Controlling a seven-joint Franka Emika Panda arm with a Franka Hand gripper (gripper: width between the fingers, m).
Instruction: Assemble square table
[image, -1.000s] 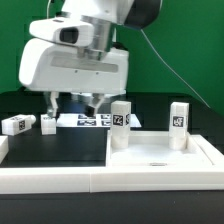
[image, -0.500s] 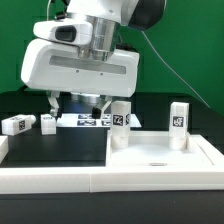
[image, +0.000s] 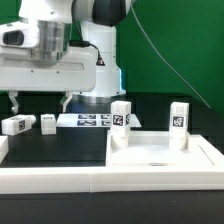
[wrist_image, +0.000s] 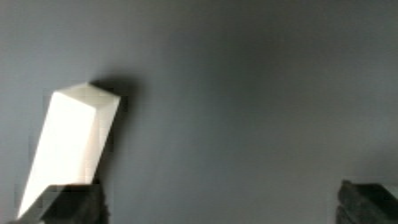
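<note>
At the exterior view's left, the gripper (image: 38, 102) hovers above the black table (image: 70, 145), fingers (image: 65, 100) spread wide, holding nothing. Under it lie a first loose leg (image: 14, 124) and a second loose leg (image: 47, 122). Next comes the marker board (image: 90, 120). Rightmost sits the square slab (image: 160, 158), with a near upright leg (image: 120, 117) and a far upright leg (image: 179, 117) standing on its back corners.

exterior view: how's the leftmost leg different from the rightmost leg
The leftmost leg lies on its side; the rightmost leg stands upright. The leftmost leg rests on the black table; the rightmost leg sits on the white slab. Both are white tagged blocks.
</note>
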